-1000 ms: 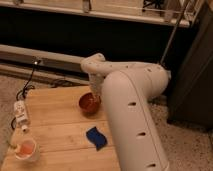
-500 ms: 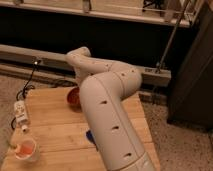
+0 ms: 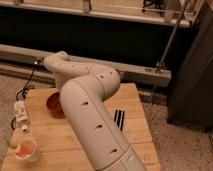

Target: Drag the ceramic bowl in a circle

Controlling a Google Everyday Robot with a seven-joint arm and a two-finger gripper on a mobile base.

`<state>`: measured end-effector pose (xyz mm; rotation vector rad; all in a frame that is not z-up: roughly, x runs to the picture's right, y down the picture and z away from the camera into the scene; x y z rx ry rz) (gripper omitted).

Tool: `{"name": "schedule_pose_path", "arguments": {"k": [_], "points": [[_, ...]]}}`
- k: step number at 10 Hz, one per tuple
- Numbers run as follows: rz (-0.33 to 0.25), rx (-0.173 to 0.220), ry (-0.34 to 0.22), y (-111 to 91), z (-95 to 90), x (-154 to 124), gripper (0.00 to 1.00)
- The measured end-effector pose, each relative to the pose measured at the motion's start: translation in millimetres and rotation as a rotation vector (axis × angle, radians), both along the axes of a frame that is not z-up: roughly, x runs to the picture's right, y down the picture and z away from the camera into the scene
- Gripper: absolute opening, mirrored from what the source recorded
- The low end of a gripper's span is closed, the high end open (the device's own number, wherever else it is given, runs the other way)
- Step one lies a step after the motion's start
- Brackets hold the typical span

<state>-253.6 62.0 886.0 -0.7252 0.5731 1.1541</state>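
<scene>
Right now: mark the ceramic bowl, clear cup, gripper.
ceramic bowl (image 3: 52,102), camera view, exposed left part of its inside.
clear cup (image 3: 26,149), camera view, its middle.
gripper, camera view, hidden behind the arm (image 3: 92,115); no point.

No legible text or markings

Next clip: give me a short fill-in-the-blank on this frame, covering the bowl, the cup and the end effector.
1. The glossy reddish-brown ceramic bowl is being moved over a ____ table, partly covered by the white robot arm.
2. The clear cup with orange-pink contents stands near the picture's lower ____ corner.
3. The end effector is ____ from view behind the arm, apparently by the bowl.
Missing words: wooden; left; hidden.
</scene>
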Motion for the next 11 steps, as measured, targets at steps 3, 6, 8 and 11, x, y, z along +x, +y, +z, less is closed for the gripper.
{"name": "schedule_pose_path", "arguments": {"k": [3,6,8,11], "points": [[-0.107,-0.023,-0.124,37,-51.7,-13,0.00],[-0.162,-0.072,-0.106,77,-106.4,48,0.00],[-0.159,-0.118,-0.026,102,-125.1,107,0.00],[-0.115,-0.152,0.089,111,-122.6,169,0.00]]}}
